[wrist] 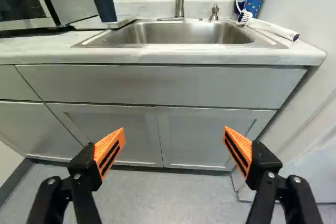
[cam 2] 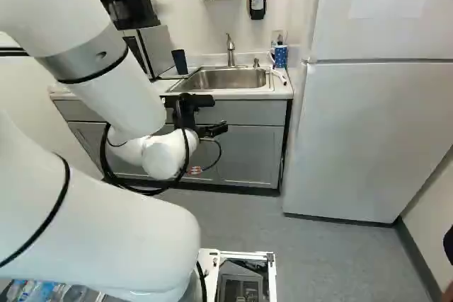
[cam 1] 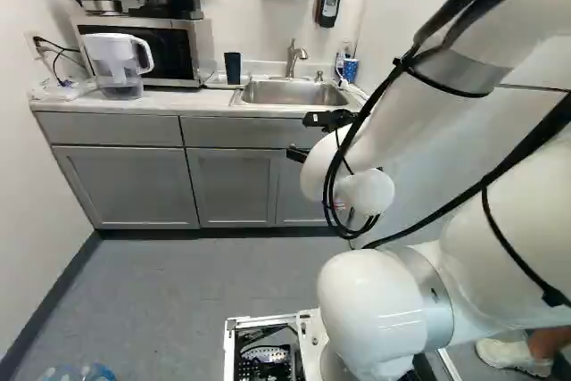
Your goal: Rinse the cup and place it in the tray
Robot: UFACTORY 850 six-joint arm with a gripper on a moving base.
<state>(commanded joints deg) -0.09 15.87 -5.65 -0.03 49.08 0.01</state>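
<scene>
Holding our gripper [wrist: 173,150] spread and empty before the sink [wrist: 178,32], we judge a careless reach could topple the tall dark cup [wrist: 102,0] on the tray [wrist: 102,23] at its left.

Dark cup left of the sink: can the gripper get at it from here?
Probably not yet. The gripper, open, hangs in front of the cabinet doors, below the counter edge. The dark cup stands upright by the sink, the microwave right beside it; the arm must rise first.

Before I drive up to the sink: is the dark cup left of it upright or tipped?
Upright. The dark cup stands on its base on a tray beside the sink, its sides slanting in the wrist view.
</scene>
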